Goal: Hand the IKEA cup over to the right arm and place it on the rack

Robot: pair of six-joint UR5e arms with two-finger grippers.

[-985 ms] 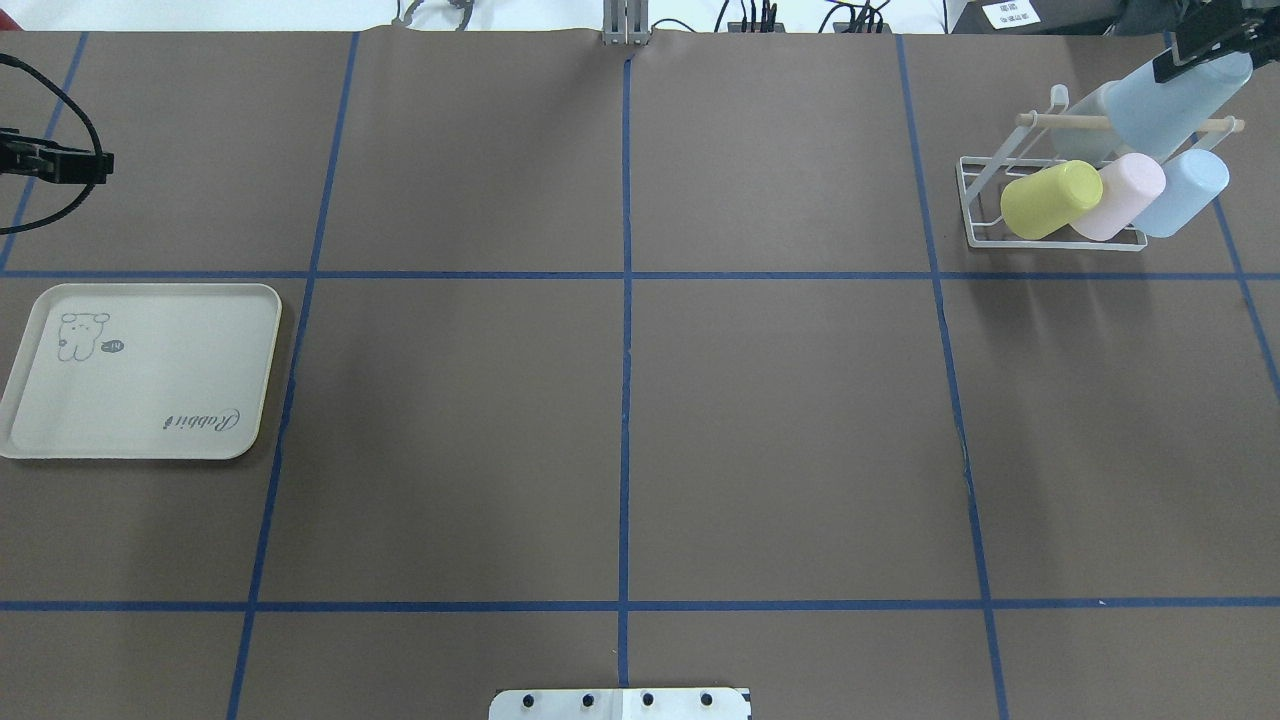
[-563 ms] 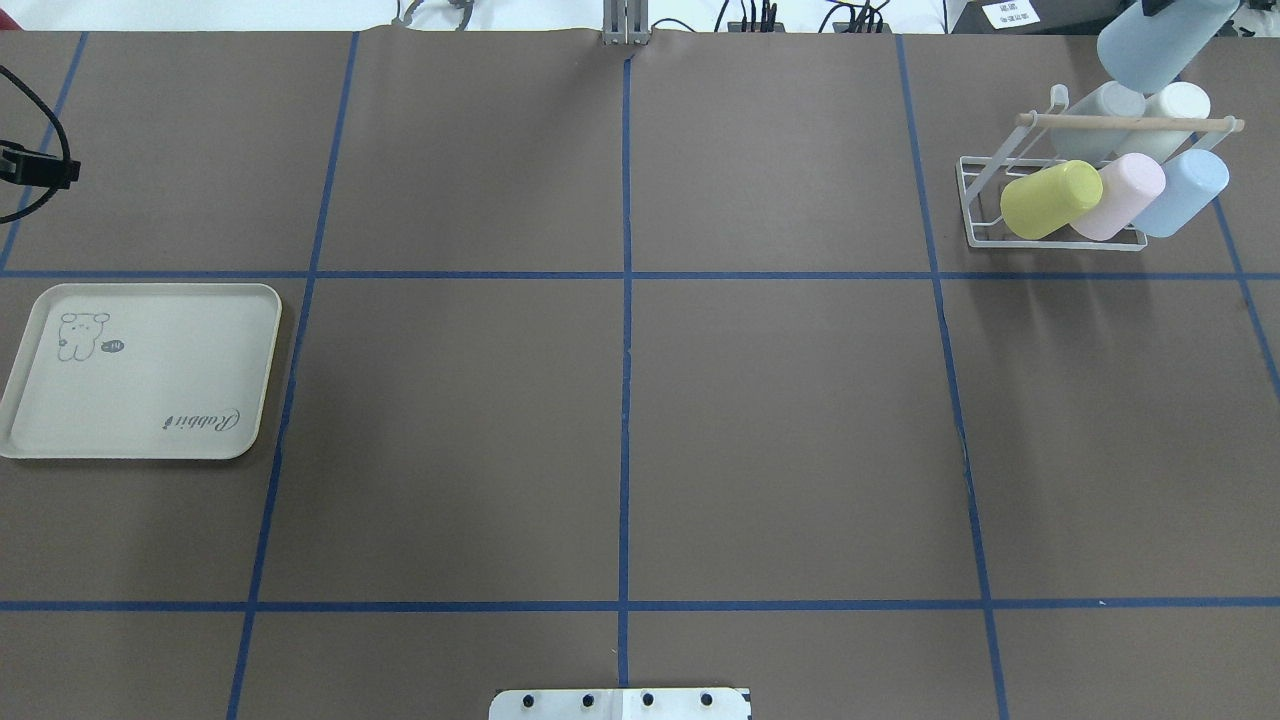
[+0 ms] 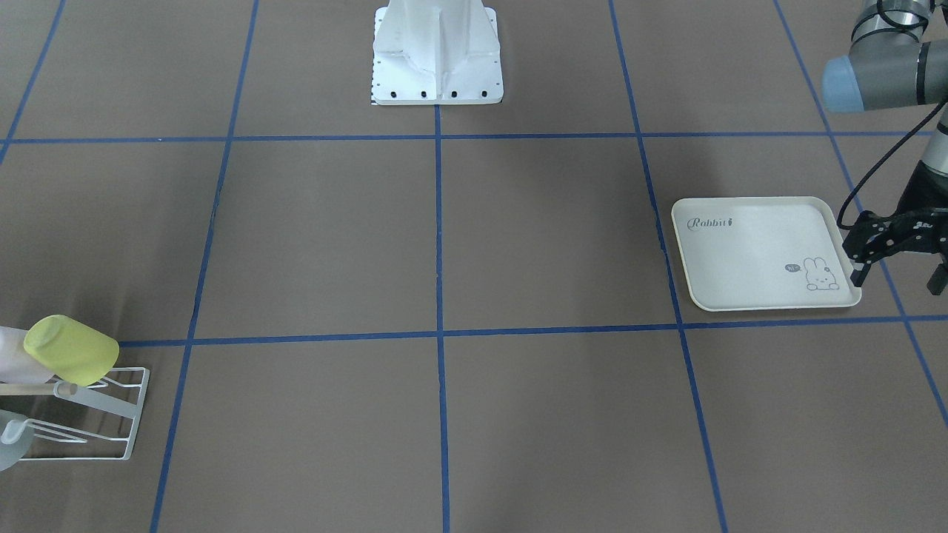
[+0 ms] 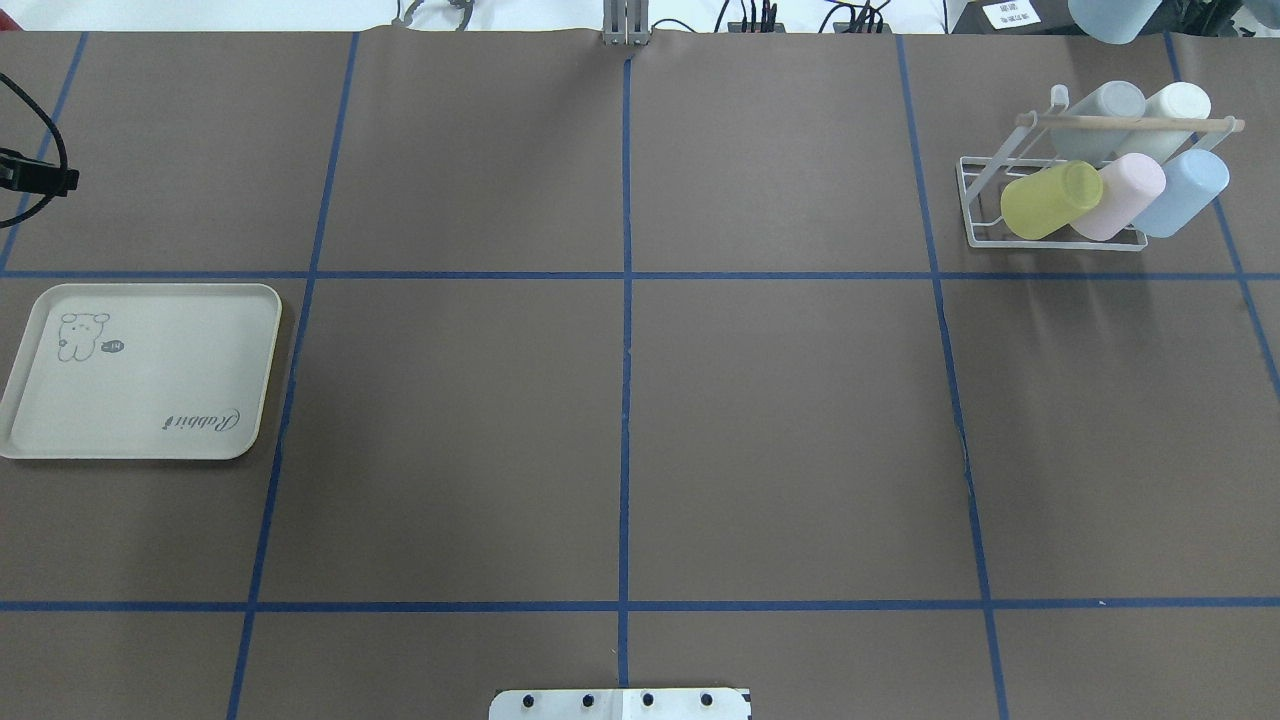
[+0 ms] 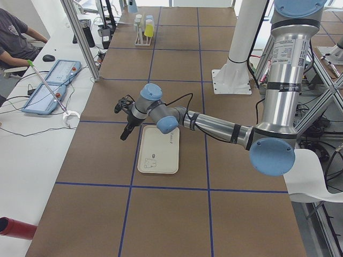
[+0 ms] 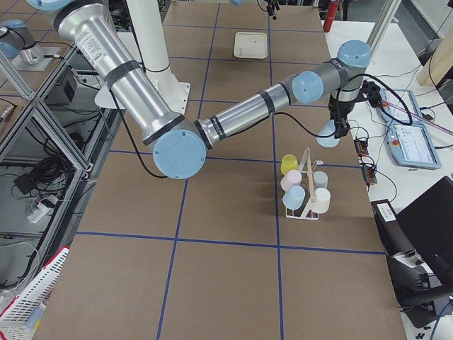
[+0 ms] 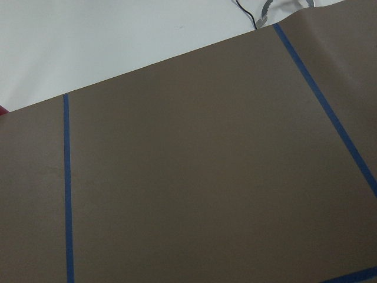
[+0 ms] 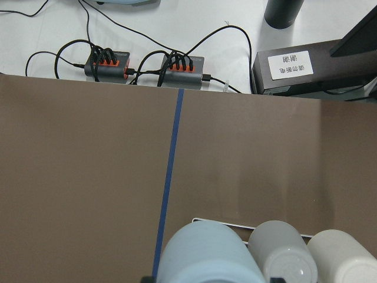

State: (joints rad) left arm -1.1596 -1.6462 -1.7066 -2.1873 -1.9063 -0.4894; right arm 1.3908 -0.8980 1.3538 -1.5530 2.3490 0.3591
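A light blue IKEA cup (image 4: 1108,18) hangs in the air at the far right of the table, cut off by the top edge of the overhead view. My right gripper (image 6: 340,120) is shut on this cup (image 6: 328,134), which fills the bottom of the right wrist view (image 8: 209,256). It is beyond and above the white wire rack (image 4: 972,205) with its wooden dowel (image 4: 1130,122). On the rack sit a yellow cup (image 4: 1050,198), a pink one (image 4: 1132,193), a blue one (image 4: 1188,188), a grey one and a white one. My left gripper (image 3: 896,280) is open and holds nothing, just past the tray's far edge.
The cream rabbit-printed tray (image 4: 140,400) lies bare at the left side. The robot base (image 3: 437,59) stands at the near middle edge. Beyond the far edge are cable hubs (image 8: 109,62), tablets (image 5: 51,85) and a seated person (image 5: 13,35).
My right gripper has carried the light blue cup away from the back of the rack, toward the far edge. The left gripper has drawn slightly to the left.
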